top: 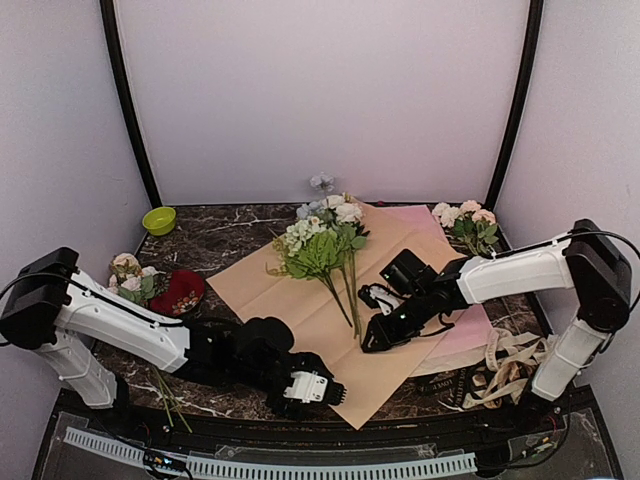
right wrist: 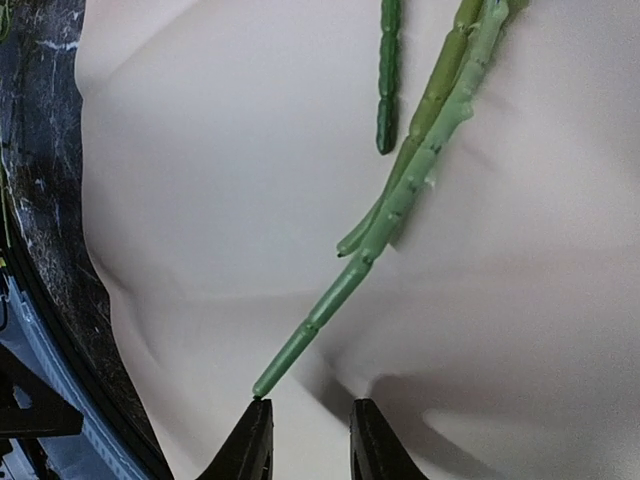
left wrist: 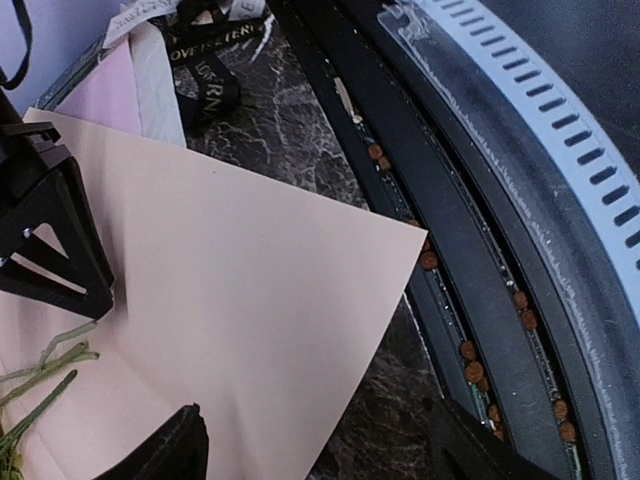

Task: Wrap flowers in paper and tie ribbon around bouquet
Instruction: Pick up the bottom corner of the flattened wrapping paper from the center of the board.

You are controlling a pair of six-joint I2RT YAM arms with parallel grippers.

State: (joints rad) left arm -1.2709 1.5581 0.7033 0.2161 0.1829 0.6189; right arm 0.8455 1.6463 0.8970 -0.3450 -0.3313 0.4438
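Top external: flowers [top: 322, 240] lie on tan paper [top: 285, 290] mid-desk [top: 215, 240], stems pointing toward the arms. Left claw [top: 330, 392] is wide, holding nothing, over the paper's near corner. Right claw [top: 371, 342] is narrowly parted at the stem tips, gripping nothing.

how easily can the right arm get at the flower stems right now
Probably yes. The right gripper sits just short of the ends of the stems with its jaws apart. Nothing lies between gripper and stems, and only the paper is underneath.
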